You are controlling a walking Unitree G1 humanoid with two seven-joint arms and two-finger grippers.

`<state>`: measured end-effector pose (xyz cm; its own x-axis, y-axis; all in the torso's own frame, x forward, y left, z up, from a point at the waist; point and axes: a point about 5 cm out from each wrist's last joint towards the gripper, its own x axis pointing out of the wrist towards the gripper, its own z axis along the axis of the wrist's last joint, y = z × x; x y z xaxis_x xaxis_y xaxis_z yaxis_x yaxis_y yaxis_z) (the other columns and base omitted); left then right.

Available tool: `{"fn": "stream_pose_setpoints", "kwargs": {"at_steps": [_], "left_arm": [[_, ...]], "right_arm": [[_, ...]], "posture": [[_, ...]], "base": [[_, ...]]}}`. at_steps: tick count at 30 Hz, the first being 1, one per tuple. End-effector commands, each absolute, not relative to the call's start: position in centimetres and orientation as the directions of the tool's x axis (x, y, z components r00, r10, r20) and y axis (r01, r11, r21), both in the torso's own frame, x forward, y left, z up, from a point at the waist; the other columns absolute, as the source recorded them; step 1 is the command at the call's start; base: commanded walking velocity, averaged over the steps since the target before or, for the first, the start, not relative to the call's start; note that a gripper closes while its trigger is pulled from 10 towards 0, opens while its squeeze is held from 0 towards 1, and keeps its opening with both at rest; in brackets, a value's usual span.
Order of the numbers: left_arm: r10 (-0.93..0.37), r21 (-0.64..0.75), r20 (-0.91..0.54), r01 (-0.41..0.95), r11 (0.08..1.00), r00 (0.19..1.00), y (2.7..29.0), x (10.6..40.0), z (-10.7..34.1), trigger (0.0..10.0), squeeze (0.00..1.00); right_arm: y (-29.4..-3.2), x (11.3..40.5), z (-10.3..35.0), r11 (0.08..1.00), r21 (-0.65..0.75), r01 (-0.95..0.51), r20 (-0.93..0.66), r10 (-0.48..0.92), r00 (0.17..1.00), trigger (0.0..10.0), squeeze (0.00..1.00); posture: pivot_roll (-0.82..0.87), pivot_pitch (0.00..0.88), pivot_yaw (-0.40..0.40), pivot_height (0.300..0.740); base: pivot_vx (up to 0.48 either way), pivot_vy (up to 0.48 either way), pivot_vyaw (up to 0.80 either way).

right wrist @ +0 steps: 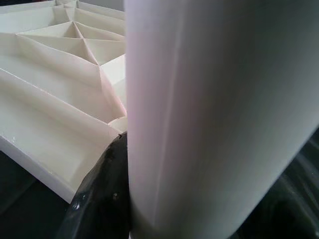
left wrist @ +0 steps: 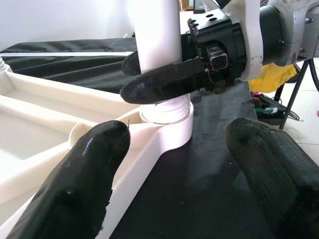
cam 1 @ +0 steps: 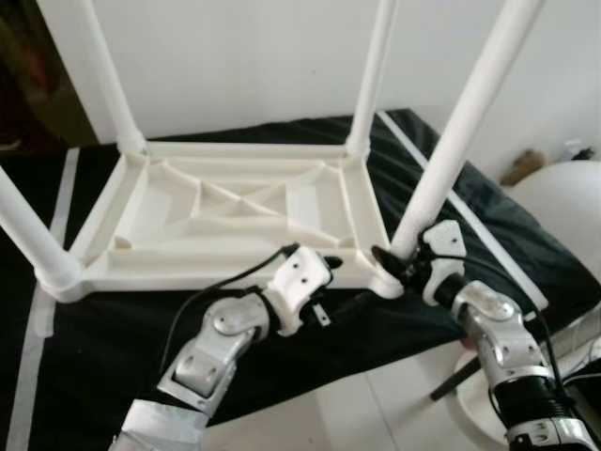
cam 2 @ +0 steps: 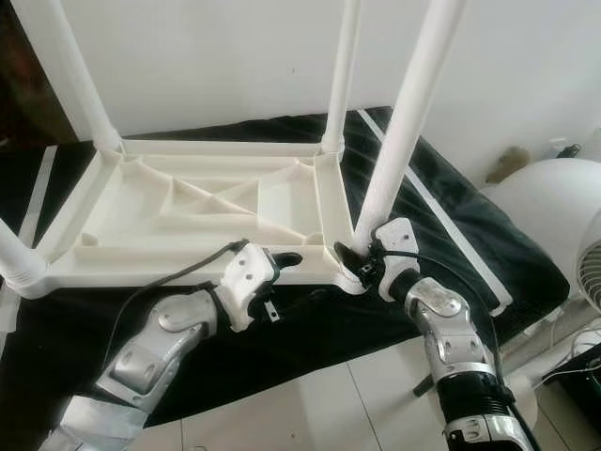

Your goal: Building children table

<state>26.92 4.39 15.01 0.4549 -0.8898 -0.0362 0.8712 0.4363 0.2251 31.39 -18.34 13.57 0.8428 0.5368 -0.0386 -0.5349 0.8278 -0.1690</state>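
Note:
A white plastic children's table point(cam 1: 235, 207) lies upside down on a black cloth, with its four legs pointing up. My right gripper point(cam 1: 394, 263) is shut on the near right leg point(cam 1: 451, 160) just above its corner socket point(left wrist: 167, 127). In the left wrist view its black fingers point(left wrist: 164, 82) wrap the leg's base. The right wrist view has the leg point(right wrist: 214, 114) close up, with one finger point(right wrist: 99, 199) pressed against it. My left gripper point(cam 1: 329, 268) is open at the table's front rim, a little left of that corner, holding nothing.
The black cloth point(cam 1: 282, 329) covers a low platform whose front edge drops to a pale tiled floor point(cam 1: 357, 413). A round white object point(cam 1: 563, 207) stands at the right, and a fan point(cam 2: 592, 272) is at the far right edge. A white wall rises behind.

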Motion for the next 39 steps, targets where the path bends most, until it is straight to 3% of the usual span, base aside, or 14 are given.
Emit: {"fn": "stream_pose_setpoints", "kwargs": {"at_steps": [1,2,3,4,15,25,35,39], "left_arm": [[-0.89,0.222,-0.052,0.874,0.432,0.453,4.4,26.9,14.6,10.0,0.0],[-0.89,0.221,-0.051,0.874,0.432,0.453,4.4,26.9,14.6,10.0,0.0],[-0.89,0.22,-0.051,0.874,0.432,0.453,4.4,26.9,14.6,10.0,0.0],[-0.89,0.218,-0.051,0.875,0.432,0.453,4.4,26.9,14.6,10.0,0.0],[-0.893,0.214,-0.051,0.878,0.429,0.448,4.4,26.9,14.7,10.0,0.0],[-0.896,0.218,-0.056,0.881,0.419,0.44,4.5,27.0,14.8,10.0,0.0],[-0.903,0.223,-0.058,0.887,0.404,0.426,4.3,27.1,15.0,10.0,0.0],[-0.903,0.225,-0.056,0.887,0.404,0.425,4.2,27.2,15.1,10.0,0.0]], "right_arm": [[-18.7,31.3,13.0,0.819,-0.177,-0.546,-0.075,0.541,0.837,0.0,0.0],[-18.8,31.3,13.0,0.821,-0.177,-0.543,-0.076,0.539,0.839,0.0,0.0],[-18.9,31.3,13.0,0.829,-0.168,-0.533,-0.073,0.529,0.846,4.2,0.0],[-19.0,31.3,13.0,0.841,-0.156,-0.519,-0.068,0.515,0.855,10.0,0.0],[-18.5,31.1,13.0,0.926,-0.104,-0.363,-0.038,0.361,0.932,10.0,0.0],[-17.6,30.7,12.7,0.995,-0.02,-0.096,-0.048,0.095,0.994,10.0,0.0],[-14.1,29.2,11.1,0.981,0.081,0.178,-0.101,-0.17,0.98,10.0,0.0],[-13.0,29.1,11.2,0.975,0.108,0.192,-0.115,-0.18,0.977,10.0,0.0]], "posture": [[-0.05,0.031,-0.028,0.74],[-0.05,0.031,-0.028,0.74],[-0.06,0.034,-0.027,0.74],[-0.06,0.038,-0.027,0.74],[-0.06,0.046,-0.021,0.74],[-0.06,0.055,-0.007,0.74],[-0.06,0.057,0.003,0.74],[-0.06,0.058,0.007,0.74]], "base": [[0.0,0.0,0.0],[0.0,0.0,0.0],[0.0,0.0,0.0],[0.0,0.0,0.0],[0.0,0.0,0.0],[0.0,0.0,0.0],[0.0,0.0,0.0],[0.0,0.0,0.0]]}}
